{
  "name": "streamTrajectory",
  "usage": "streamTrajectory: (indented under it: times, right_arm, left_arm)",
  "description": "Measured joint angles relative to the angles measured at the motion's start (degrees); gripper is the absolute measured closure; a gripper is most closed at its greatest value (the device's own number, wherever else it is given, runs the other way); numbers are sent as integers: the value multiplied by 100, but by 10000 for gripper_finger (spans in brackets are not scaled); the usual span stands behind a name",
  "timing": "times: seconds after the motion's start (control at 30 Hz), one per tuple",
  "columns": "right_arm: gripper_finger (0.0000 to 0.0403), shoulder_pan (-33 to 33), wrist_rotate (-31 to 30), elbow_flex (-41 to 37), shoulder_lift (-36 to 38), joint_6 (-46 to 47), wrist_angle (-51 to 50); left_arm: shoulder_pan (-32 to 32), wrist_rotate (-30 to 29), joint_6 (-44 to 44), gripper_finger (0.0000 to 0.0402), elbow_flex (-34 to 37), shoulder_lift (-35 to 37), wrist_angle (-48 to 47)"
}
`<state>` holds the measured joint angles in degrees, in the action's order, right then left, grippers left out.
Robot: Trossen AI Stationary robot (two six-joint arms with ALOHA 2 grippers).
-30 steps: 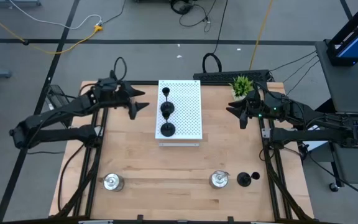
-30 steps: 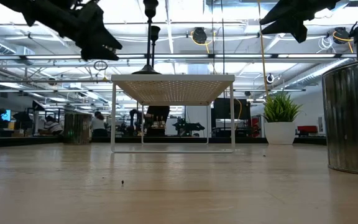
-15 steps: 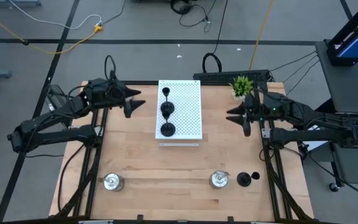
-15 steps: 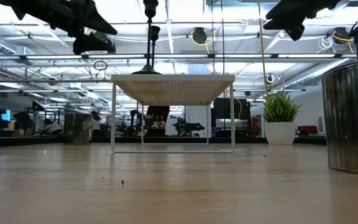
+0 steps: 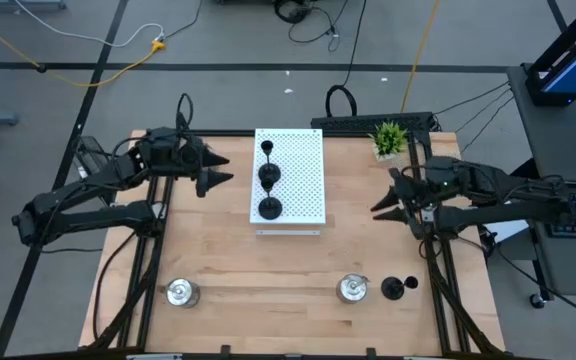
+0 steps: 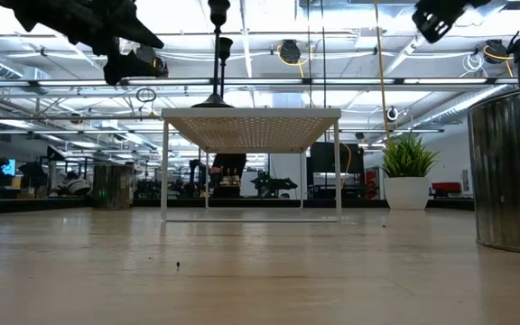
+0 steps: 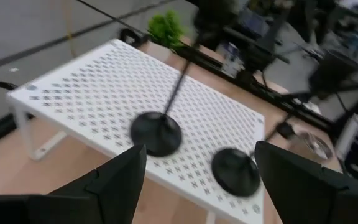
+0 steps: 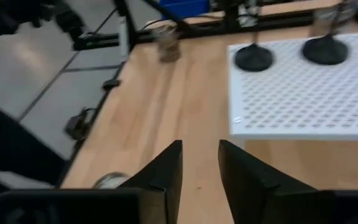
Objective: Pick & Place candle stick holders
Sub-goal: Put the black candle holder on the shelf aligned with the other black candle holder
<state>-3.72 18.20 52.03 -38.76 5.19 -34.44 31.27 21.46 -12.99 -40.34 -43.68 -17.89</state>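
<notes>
Left arm reaches in over the bench's left edge near the far left corner, left gripper raised above the wood, fingers spread wide, empty, aimed at the white board. Board sits at the far centre; two black holders stand in a row on its left part. One silver holder by the near edge left, another silver holder near edge right of centre, a third black holder just beside it. Right arm comes in over the right edge, right gripper raised, fingers close together with a narrow gap, pinching nothing.
</notes>
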Motion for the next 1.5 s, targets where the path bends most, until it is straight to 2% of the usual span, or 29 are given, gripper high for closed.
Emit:
streamTrajectory:
  times: [0.2,0.4,0.5,0.7,0.83,1.03,1.5]
  right_arm:
    - [349,844,-485,521,-106,565,-881]
    - [381,1660,-795,1168,-558,1109,-1772]
    - [399,2034,-879,1523,-942,1205,-2251]
    - [402,2854,-1866,2371,-1903,1218,-3252]
    - [402,3252,-2129,2943,-2588,1788,-4190]
    - [402,3664,-1905,3496,-3342,2881,-5294]
    - [402,4198,-593,3550,-3510,5355,-5037]
  left_arm:
    - [-110,161,323,94,0,0,147]
    - [-110,161,400,94,0,0,148]
    - [-110,159,469,94,0,0,113]
    - [-110,175,714,94,0,0,-53]
    - [-110,306,900,94,0,0,-53]
    - [-110,308,1043,94,0,0,-53]
    - [-110,311,1154,94,0,0,-229]
